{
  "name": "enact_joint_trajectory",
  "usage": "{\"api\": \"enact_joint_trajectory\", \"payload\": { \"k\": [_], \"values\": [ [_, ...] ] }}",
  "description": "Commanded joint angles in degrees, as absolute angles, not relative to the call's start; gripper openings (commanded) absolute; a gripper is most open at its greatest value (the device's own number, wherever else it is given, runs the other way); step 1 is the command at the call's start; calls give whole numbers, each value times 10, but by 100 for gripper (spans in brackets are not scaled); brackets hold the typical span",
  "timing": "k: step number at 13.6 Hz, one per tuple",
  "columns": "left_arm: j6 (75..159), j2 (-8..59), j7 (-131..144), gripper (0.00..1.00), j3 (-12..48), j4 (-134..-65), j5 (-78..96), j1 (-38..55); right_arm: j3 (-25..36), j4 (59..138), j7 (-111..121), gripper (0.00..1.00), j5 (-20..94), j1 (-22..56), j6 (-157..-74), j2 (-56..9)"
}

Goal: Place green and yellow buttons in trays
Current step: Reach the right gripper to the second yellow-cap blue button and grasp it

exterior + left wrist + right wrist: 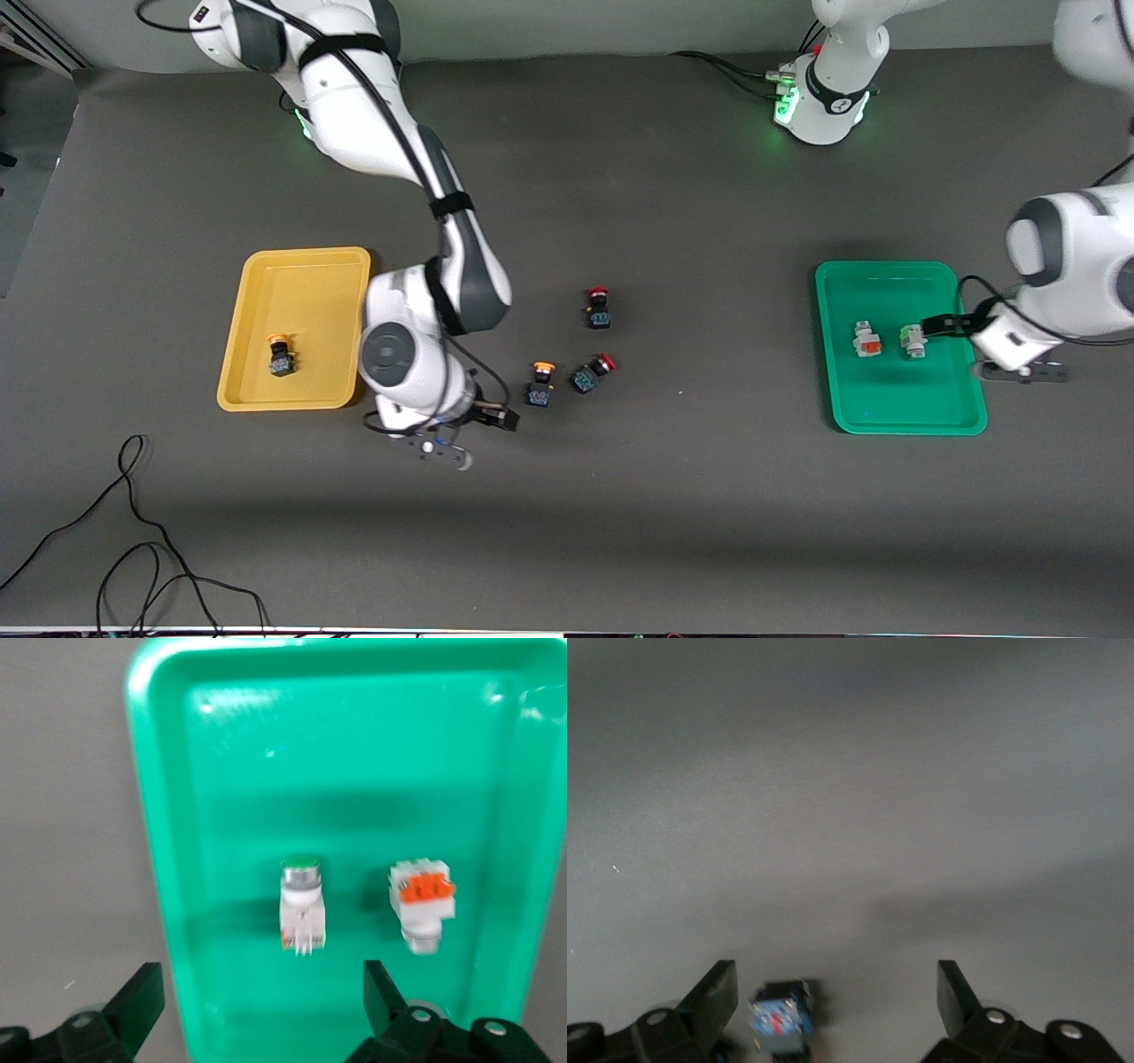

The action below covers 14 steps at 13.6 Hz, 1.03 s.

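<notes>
The green tray lies toward the left arm's end of the table and holds two white-bodied buttons side by side. One is green-tinted, the other orange-marked. My left gripper hovers open over that tray beside the green-tinted button, holding nothing. The orange-marked one lies beside it on the tray. In the yellow tray lies a yellow-capped button. Another yellow-capped button stands on the table. My right gripper is open next to it, and a blue switch body shows between its fingers.
Two red-capped black-blue switches sit on the table, one right beside the loose yellow-capped button, one farther from the front camera. A black cable loops near the front edge at the right arm's end.
</notes>
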<state>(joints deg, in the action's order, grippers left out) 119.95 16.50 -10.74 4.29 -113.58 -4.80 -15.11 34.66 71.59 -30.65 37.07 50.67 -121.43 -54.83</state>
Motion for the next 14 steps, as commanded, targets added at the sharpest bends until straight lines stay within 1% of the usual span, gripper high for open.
{"api": "enact_joint_trajectory", "payload": {
  "k": [1, 4, 6, 7, 10, 11, 12, 13, 14],
  "values": [
    [1093, 146, -131, 100, 49, -1058, -51, -155, 317, 678, -331, 100, 376, 498, -1258, -583],
    [1017, 116, -135, 100, 51, -1012, -47, -150, 290, 679, -331, 100, 374, 501, -1286, -599],
    [989, 78, -135, 100, 58, -1007, -44, -148, 287, 683, -330, 98, 370, 504, -1286, -599],
    [976, 60, -134, 100, 65, -1007, -43, -147, 287, 689, -329, 94, 367, 522, -1286, -599],
    [946, 23, -127, 100, 76, -1005, -18, -147, 287, 720, -342, 93, 367, 554, -1286, -599],
    [932, 17, -127, 100, 82, -998, -12, -147, 287, 729, -343, 87, 367, 563, -1286, -598],
    [916, 15, -123, 100, 87, -986, -6, -147, 287, 736, -343, 75, 367, 567, -1286, -596],
    [901, 15, -108, 100, 93, -972, -2, -147, 288, 739, -342, 66, 366, 568, -1286, -596],
    [888, 15, -86, 100, 102, -962, -2, -147, 288, 744, -338, 35, 366, 568, -1287, -596]
  ]
}}
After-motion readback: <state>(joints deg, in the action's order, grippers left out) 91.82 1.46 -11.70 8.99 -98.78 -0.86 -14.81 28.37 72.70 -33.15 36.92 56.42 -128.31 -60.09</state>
